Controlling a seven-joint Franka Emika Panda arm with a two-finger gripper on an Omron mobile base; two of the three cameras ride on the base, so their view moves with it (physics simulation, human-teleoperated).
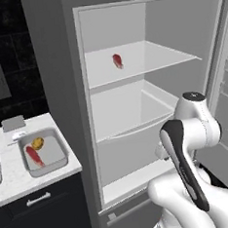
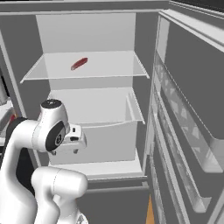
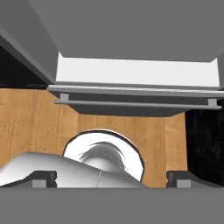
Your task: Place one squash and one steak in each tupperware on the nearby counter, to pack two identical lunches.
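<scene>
1. Grey and smooth, a big open fridge (image 1: 149, 98) stands in front of the robot, with flat pale shelves (image 1: 140, 60) and its door (image 2: 192, 109) swung wide to the right.
2. One steak (image 1: 117, 61) lies on the upper shelf. It is a small, flat, long red piece with paler streaks. From the right base view it (image 2: 79, 64) looks like a thin red strip.
3. To the left of the fridge is the tabletop (image 1: 14, 178), white like marble with grey veins, over dark cabinets (image 1: 46, 210) with a silver handle (image 1: 38, 199).
4. A tupperware (image 1: 60, 145) sits on the tabletop near the fridge. It is a shallow grey tray with rounded corners and a flared rim.
5. Inside this tray lie a lumpy yellow-orange squash (image 1: 37, 142) and a second red steak (image 1: 34, 156), just beside each other.
6. The white arm (image 1: 187, 144) with dark joints is folded low in front of the fridge.
7. In the hand view the pincer (image 3: 111, 178) is spread wide and pinches nothing. Its two dark fingertips (image 3: 43, 177) stand far apart, over a brown wooden floor (image 3: 35, 122) and the fridge's bottom edge.
</scene>
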